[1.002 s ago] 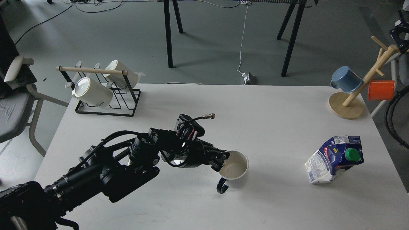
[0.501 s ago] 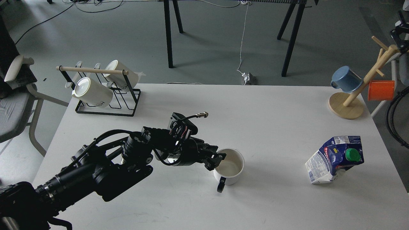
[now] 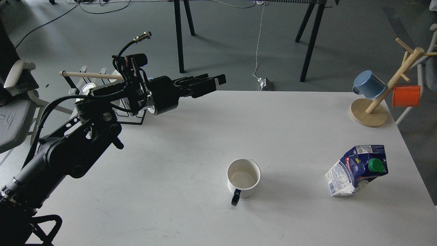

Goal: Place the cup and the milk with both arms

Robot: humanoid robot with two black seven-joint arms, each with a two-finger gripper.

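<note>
A white cup (image 3: 243,177) with a black handle stands upright near the middle front of the white table (image 3: 293,116), its handle toward me. A blue and white milk carton (image 3: 356,169) with a green cap stands tilted at the right. My left gripper (image 3: 214,83) is raised high above the table's back left, far from the cup, pointing right. It is empty and its fingers stand slightly apart. My right arm is out of view.
A black wire rack (image 3: 112,102) with white mugs stands at the back left, partly behind my left arm. A wooden mug tree (image 3: 372,109) with a blue cup and an orange cup stands at the back right corner.
My left gripper let go of the cup's rim, then rose and swung back to the left, well away from it. The cup stays upright on the table. The carton has not moved.
</note>
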